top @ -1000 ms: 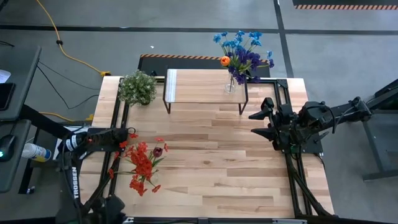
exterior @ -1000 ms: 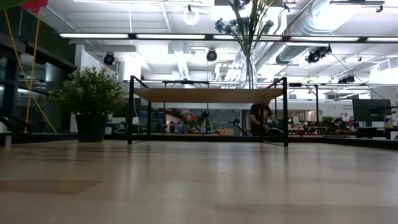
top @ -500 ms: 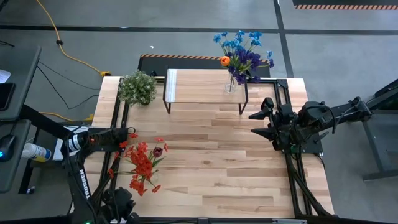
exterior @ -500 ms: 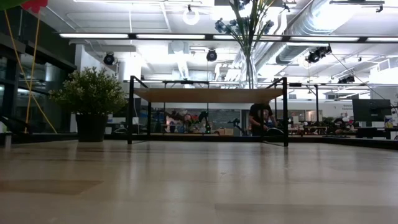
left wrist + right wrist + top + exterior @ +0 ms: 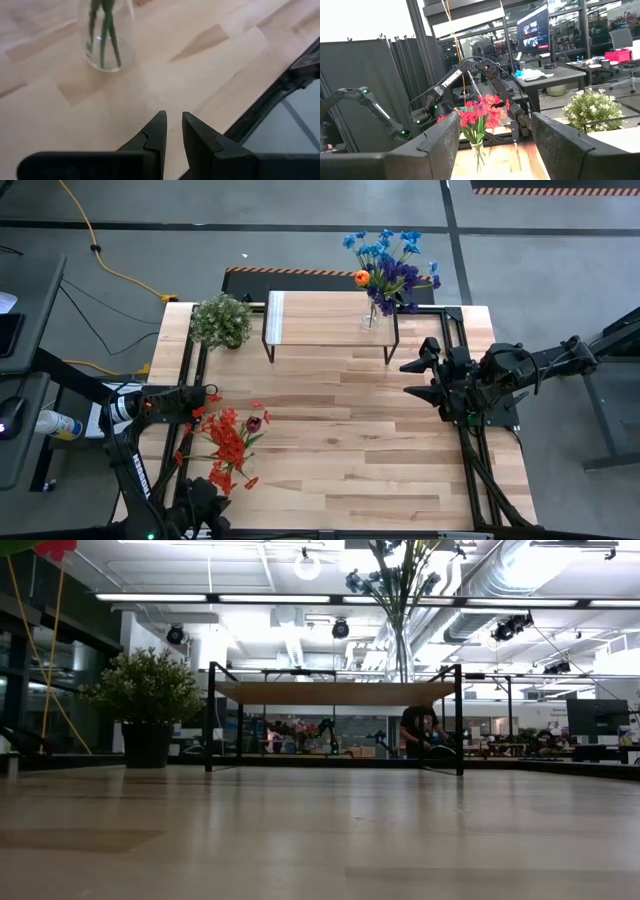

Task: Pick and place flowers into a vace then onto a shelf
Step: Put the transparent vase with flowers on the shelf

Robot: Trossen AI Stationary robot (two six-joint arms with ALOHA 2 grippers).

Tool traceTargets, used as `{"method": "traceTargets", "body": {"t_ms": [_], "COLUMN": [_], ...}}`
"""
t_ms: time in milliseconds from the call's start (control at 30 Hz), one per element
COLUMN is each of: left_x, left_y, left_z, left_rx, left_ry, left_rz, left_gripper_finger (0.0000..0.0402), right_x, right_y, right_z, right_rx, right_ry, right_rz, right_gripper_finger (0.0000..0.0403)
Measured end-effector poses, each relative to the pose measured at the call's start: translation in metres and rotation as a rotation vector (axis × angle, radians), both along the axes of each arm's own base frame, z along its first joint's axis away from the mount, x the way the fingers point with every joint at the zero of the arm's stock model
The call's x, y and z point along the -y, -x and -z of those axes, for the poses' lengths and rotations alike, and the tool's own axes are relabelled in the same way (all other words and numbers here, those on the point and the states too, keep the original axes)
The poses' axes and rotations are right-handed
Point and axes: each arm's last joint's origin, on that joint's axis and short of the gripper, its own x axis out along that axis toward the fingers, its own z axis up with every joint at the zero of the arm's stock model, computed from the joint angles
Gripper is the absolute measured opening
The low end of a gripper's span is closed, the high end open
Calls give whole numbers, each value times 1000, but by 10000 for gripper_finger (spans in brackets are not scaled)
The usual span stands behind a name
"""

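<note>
A clear glass vase (image 5: pixel 106 37) holds the red flowers (image 5: pixel 230 442) and a dark red tulip. It stands on its base on the table's left half, and the bouquet (image 5: pixel 479 116) also shows in the right wrist view. My left gripper (image 5: pixel 174 131) hovers over the near-left corner (image 5: pixel 205 502), apart from this vase. Its fingers are shut to a narrow gap and hold nothing. A second vase (image 5: pixel 372 313) with blue and purple blooms and an orange tulip stands on the right end of the shelf (image 5: pixel 320 320). My right gripper (image 5: pixel 418 372) waits open at the table's right side.
A bushy potted plant (image 5: pixel 221 321) stands at the far left, beside the shelf (image 5: pixel 335 692). Black frame rails (image 5: pixel 470 450) run along the table's left and right sides. Bare wood (image 5: pixel 350 440) lies between the red bouquet and the right arm. A person sits in the room beyond the table.
My left arm's forearm and gripper have drifted a little toward the table's right along the near edge. The vases, the flowers and the right arm have stayed where they were.
</note>
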Motion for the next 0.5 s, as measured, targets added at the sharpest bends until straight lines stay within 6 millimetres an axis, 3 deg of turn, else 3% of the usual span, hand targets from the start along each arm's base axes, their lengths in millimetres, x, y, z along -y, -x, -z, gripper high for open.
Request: {"method": "traceTargets", "body": {"t_ms": [500], "left_x": [3], "left_y": [-1], "left_z": [0], "left_rx": [2], "left_ry": [-32], "left_rz": [86], "left_gripper_finger": [95], "right_x": [0], "right_y": [0], "right_z": [0], "right_rx": [0], "right_ry": [-2], "right_rz": [-1], "right_gripper_finger": [236]}}
